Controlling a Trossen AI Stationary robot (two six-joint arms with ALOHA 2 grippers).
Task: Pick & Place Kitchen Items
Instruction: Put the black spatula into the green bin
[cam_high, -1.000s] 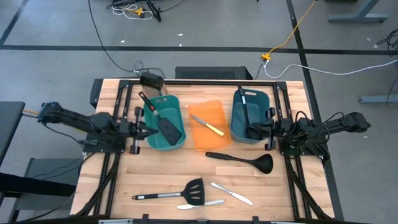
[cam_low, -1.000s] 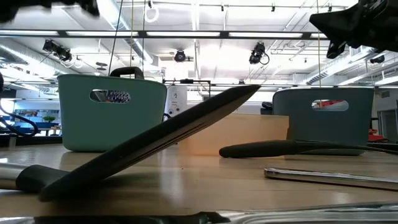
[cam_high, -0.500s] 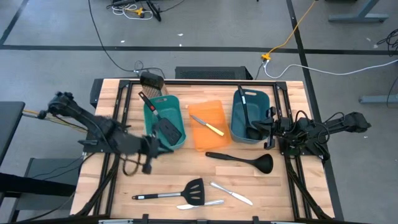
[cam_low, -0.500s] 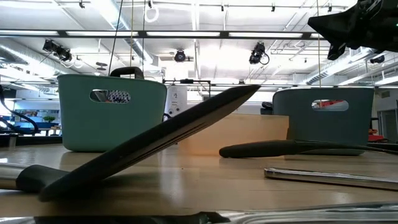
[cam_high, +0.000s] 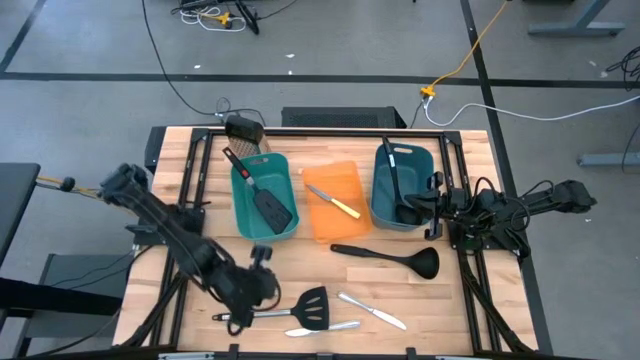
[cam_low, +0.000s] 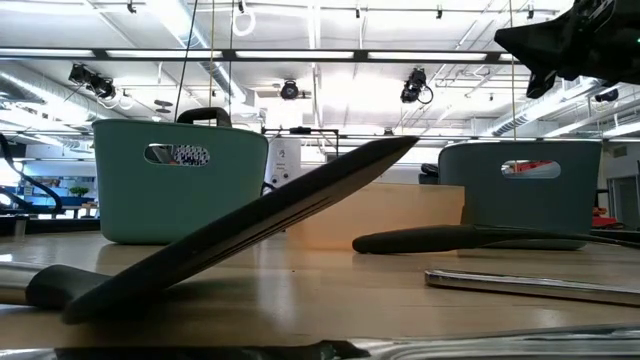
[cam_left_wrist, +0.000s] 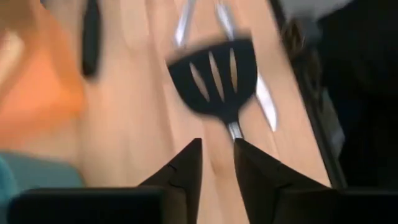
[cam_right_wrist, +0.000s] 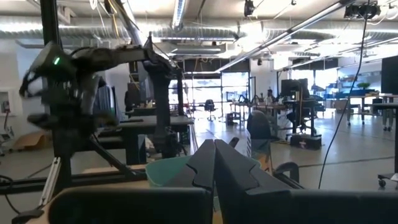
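A black slotted spatula (cam_high: 285, 309) lies flat on the table near its front edge, head (cam_left_wrist: 214, 79) toward the right. My left gripper (cam_high: 268, 295) (cam_left_wrist: 217, 155) hovers open above its handle, slanting down toward the head and touching nothing. Two silver knives (cam_high: 372, 310) (cam_high: 322, 327) lie beside the spatula. A black ladle (cam_high: 390, 258) rests at mid-table. A yellow-handled knife (cam_high: 336, 203) lies in the orange bin (cam_high: 335, 230). Another spatula (cam_high: 268, 203) lies in the left teal bin (cam_high: 245, 215), another ladle (cam_high: 395, 190) in the right teal bin (cam_high: 385, 215). My right gripper (cam_high: 432, 206) (cam_right_wrist: 214, 152) waits shut at the right.
The three bins stand in a row across the far half of the table. Black frame rails (cam_high: 470, 290) run along the left and right sides. In the low view the spatula head (cam_low: 250, 235) fills the foreground, with the ladle (cam_low: 450, 238) behind it.
My left arm has swung away from the left teal bin toward the table's near edge and tipped its gripper downward, ending above the handle of the spatula on the table. No utensil has moved.
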